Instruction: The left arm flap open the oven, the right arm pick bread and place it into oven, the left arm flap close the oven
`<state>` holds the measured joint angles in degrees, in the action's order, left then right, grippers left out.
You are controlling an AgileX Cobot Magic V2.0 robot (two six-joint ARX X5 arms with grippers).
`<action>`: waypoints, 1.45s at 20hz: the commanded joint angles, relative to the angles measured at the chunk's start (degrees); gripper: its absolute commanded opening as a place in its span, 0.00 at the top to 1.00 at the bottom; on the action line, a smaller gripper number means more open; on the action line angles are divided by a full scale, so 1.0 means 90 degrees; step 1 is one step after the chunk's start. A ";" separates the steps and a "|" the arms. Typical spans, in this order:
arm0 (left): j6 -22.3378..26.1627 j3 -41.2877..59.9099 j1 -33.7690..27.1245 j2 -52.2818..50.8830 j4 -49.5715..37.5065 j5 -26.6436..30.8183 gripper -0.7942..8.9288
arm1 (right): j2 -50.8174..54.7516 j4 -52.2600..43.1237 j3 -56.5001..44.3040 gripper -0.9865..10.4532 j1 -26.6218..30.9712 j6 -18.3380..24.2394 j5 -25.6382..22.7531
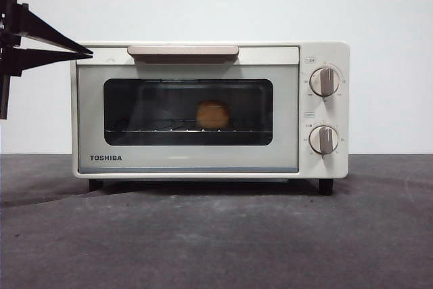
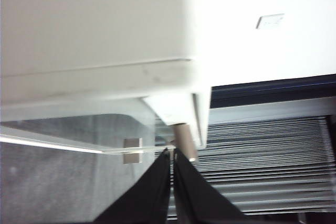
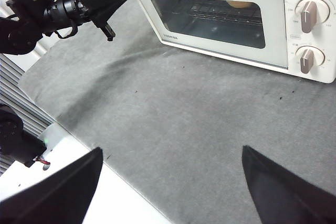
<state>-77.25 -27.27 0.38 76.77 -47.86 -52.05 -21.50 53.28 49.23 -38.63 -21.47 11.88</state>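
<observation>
Jaws: left gripper (image 2: 171,153) nearly closed, right gripper (image 3: 170,163) wide; bread (image 1: 213,114) inside shut TOSHIBA oven (image 1: 203,160).

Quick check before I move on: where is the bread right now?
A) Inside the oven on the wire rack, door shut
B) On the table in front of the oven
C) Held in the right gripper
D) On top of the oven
A: the bread shows through the window of the oven, sitting on the wire rack behind the closed door, while the right gripper is open and holds nothing.
</observation>
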 commanded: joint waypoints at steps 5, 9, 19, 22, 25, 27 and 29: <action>-0.0209 -0.0083 -0.0017 -0.0313 -0.0216 -0.0495 0.90 | -0.0007 -0.0078 0.0041 0.54 -0.0058 -0.0063 -0.0017; -0.0214 -0.0083 -0.0017 -0.0899 -0.0209 -0.0755 0.90 | -0.0007 -0.0112 0.0041 0.54 -0.0058 -0.0036 -0.0017; -0.0189 -0.0085 -0.0017 -0.3028 0.0721 -0.1183 0.90 | -0.0007 -0.0134 0.0041 0.54 -0.0058 0.0007 -0.0015; -0.0119 -0.0090 -0.0017 -0.3713 0.1083 -0.1226 0.90 | -0.0007 -0.0204 0.0041 0.54 -0.0058 0.0066 -0.0010; 0.0134 -0.0102 -0.0017 -0.4379 0.1685 -0.1226 0.90 | -0.0007 -0.0318 0.0041 0.54 -0.0058 0.0175 -0.0007; 0.0430 -0.0126 -0.0017 -0.4806 0.2259 -0.1224 0.90 | -0.0007 -0.0418 0.0041 0.54 -0.0058 0.0180 0.0010; 0.0838 -0.0148 -0.0019 -0.5202 0.2873 -0.1219 0.90 | -0.0007 -0.0491 0.0041 0.54 -0.0058 0.0180 0.0017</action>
<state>-74.35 -27.70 0.38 30.61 -23.46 -62.92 -21.50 49.65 49.23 -38.63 -20.78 11.94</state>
